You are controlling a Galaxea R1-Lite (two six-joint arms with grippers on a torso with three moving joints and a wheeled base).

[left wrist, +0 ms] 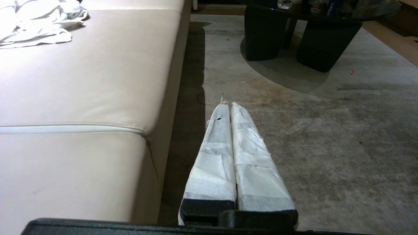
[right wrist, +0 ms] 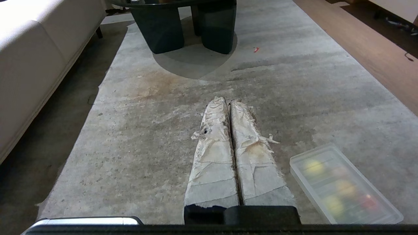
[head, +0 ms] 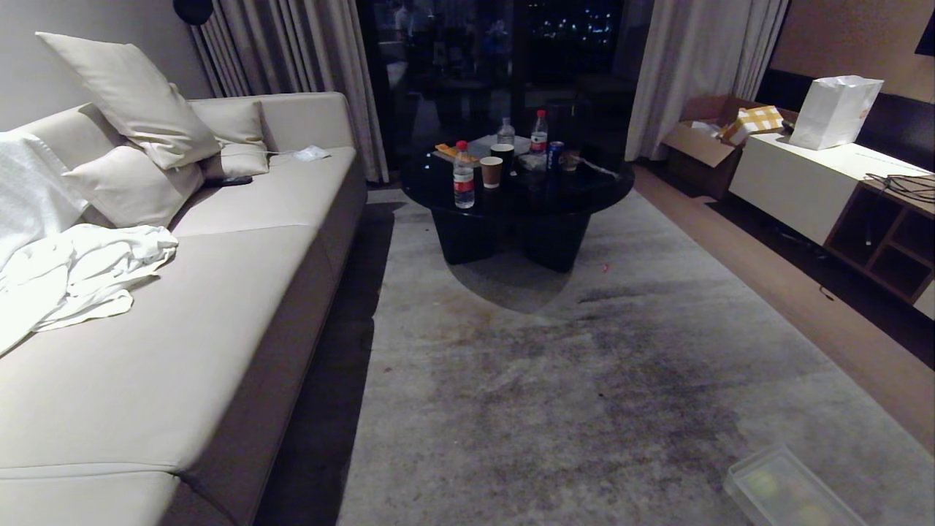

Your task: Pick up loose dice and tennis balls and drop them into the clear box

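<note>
Living room with a stained grey carpet (head: 584, 380) between a beige sofa (head: 219, 292) and a wooden floor strip (head: 803, 292). A round black tabletop (head: 584, 197) carries bottles and cups; white cloth (head: 80, 277) lies on the sofa. The clear box (right wrist: 343, 186) sits on the carpet at the robot's right, blurred yellow-green and red shapes showing inside it. The left tool (left wrist: 229, 106) and the right tool (right wrist: 228, 101) hang above the carpet, each with wrapped fingers pressed together, holding nothing.

Home living rm: beige sofa (head: 241, 241) w/ cushions (head: 131, 102), round black coffee table (head: 515, 193) w/ bottles & cups, grey rug (head: 584, 380), curtains (head: 292, 51), low TV-type cabinet (head: 803, 183).
</note>
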